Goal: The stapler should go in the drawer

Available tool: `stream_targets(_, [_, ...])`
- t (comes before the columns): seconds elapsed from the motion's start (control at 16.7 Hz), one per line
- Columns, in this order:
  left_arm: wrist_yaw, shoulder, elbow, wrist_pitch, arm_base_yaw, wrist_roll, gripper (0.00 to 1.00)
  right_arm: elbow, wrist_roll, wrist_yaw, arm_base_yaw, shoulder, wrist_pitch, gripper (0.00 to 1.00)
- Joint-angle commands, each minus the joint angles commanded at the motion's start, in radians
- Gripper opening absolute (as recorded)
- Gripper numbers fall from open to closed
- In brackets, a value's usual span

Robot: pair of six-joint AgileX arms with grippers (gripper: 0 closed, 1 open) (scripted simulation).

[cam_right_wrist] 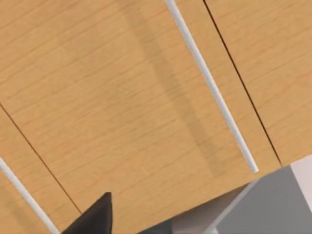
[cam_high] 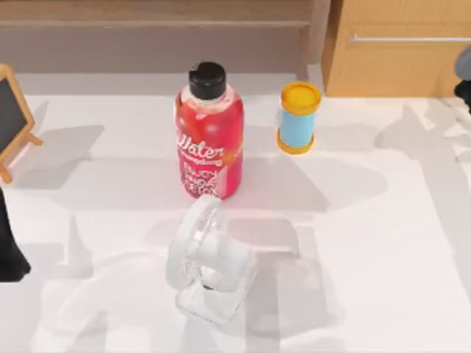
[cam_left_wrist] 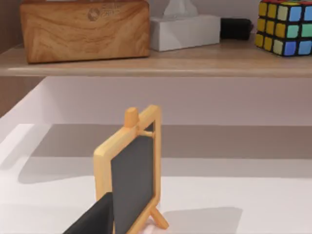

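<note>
**Setting: rendered tabletop, home/office style**

White table [cam_high: 383, 243] backed by a wooden shelf [cam_left_wrist: 156, 63] and tan drawer [cam_high: 401, 62]. Household clutter: drink bottle [cam_high: 209, 136], small fan [cam_high: 202, 261], mini chalkboard [cam_left_wrist: 130, 180], tissue box [cam_left_wrist: 184, 30], puzzle cube [cam_left_wrist: 285, 27].

"Water" — perhaps "Enjoy" below — on the red bottle [cam_high: 210, 140]

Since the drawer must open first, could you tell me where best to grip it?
Take the thin silver bar handle on the drawer front, approaching from the table side and closing from above and below: it runs horizontally and stands off the wood.
</note>
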Motion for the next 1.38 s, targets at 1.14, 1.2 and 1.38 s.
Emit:
stream_targets(1.14, [0.000, 0.000, 0.000, 0.000, 0.000, 0.000, 1.00, 0.325, -0.499, 0.096, 0.051, 0.776, 0.424, 1.00])
stream_targets(1.2, [0.000, 0.000, 0.000, 0.000, 0.000, 0.000, 1.00, 0.342, -0.500, 0.095, 0.050, 0.783, 0.416, 1.00])
stream_targets(1.38, [0.000, 0.000, 0.000, 0.000, 0.000, 0.000, 1.00, 0.405, -0.500, 0.090, 0.045, 0.812, 0.382, 1.00])
